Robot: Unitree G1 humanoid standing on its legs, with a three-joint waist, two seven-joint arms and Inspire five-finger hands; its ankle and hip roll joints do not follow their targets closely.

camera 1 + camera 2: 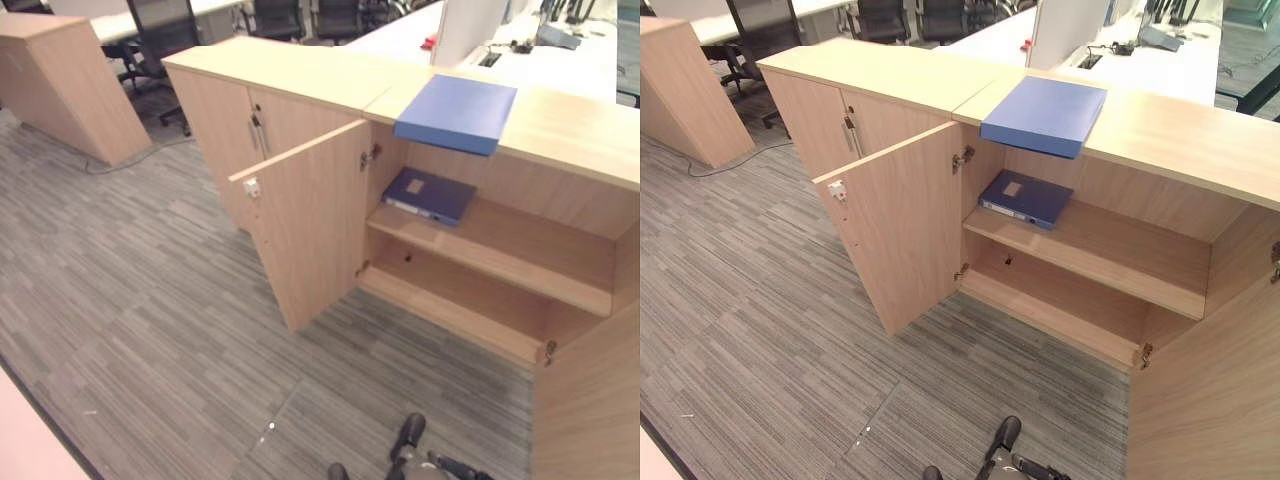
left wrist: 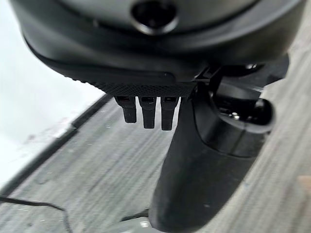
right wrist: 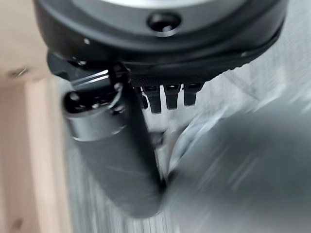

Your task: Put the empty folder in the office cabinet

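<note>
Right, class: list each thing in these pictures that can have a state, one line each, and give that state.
Cabinet door: swung open.
Neighbouring cabinet doors: closed.
Light blue folder: flat on the cabinet top, overhanging its front edge.
Dark blue folder: lying flat on the upper shelf.
Lower shelf: bare.
Left hand: open, holding nothing.
Right hand: open, holding nothing.

I see a flat blue folder (image 1: pixel 456 112) lying closed on the top of the office cabinet (image 1: pixel 560 120), at its front edge, one corner overhanging the open compartment. The cabinet is light wood, and its left door (image 1: pixel 305 220) stands swung wide open. On its upper shelf (image 1: pixel 500 245), at the left end, a darker blue folder (image 1: pixel 430 194) lies flat with a pale label facing up.
</note>
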